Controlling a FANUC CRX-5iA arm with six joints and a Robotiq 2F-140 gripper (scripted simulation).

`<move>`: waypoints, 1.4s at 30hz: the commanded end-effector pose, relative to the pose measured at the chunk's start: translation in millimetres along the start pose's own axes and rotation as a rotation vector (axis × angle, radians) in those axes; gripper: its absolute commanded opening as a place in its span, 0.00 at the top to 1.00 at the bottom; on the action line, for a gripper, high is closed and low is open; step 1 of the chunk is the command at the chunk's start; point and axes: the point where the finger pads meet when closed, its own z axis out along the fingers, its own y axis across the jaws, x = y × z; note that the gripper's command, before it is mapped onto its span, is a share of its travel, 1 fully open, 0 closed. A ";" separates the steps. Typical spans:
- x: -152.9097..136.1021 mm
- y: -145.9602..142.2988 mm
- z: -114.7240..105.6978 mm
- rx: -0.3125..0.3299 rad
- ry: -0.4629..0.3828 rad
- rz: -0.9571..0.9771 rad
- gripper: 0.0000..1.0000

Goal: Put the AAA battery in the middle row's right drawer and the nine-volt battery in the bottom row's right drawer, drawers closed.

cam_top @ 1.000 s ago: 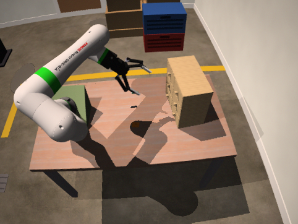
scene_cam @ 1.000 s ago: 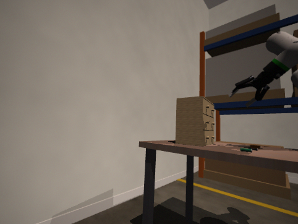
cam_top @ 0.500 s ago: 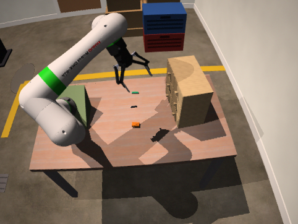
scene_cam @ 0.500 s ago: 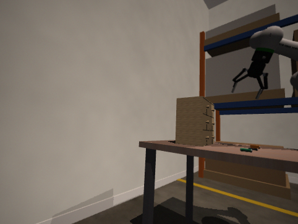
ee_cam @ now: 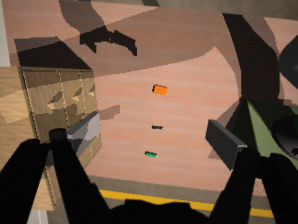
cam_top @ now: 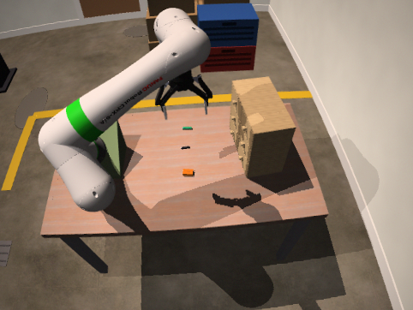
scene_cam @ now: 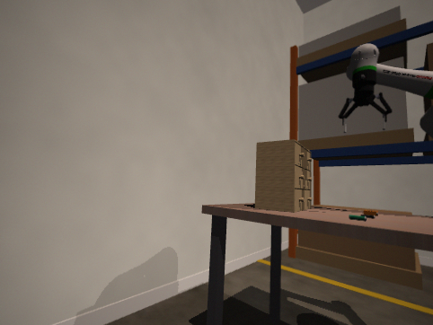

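Observation:
The small wooden chest point(cam_top: 262, 124) point(scene_cam: 279, 180) point(ee_cam: 47, 97) stands at the right of the table point(cam_top: 86, 214) point(scene_cam: 314, 219) point(ee_cam: 200, 95), and all its drawers look pushed in. Three small things lie in a row in front of it. They are a green cylinder point(cam_top: 187, 128) point(scene_cam: 357, 217) point(ee_cam: 150, 154), a tiny black piece point(cam_top: 185, 147) point(ee_cam: 157, 127) and an orange block point(cam_top: 188, 172) point(scene_cam: 370, 213) point(ee_cam: 160, 89). I cannot tell for sure which are the batteries. My gripper point(cam_top: 184, 112) point(scene_cam: 364, 129) point(ee_cam: 153, 125) is open and empty. It points down, high above the table's far edge near the green cylinder.
A green wedge point(cam_top: 115, 150) point(ee_cam: 260, 125) stands on the table by the arm's base. Blue point(cam_top: 227, 23) and red point(cam_top: 227, 57) crates stand on the floor behind the table. A shelf rack point(scene_cam: 294, 112) stands behind the chest, and a wall runs along the table's right side.

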 end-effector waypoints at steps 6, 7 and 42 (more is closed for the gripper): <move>2.4 2.3 -0.7 -0.042 -0.022 0.032 0.00; 2.4 2.3 -0.7 -0.042 -0.022 0.032 0.00; -0.9 2.3 105.1 -0.069 0.011 1.245 0.00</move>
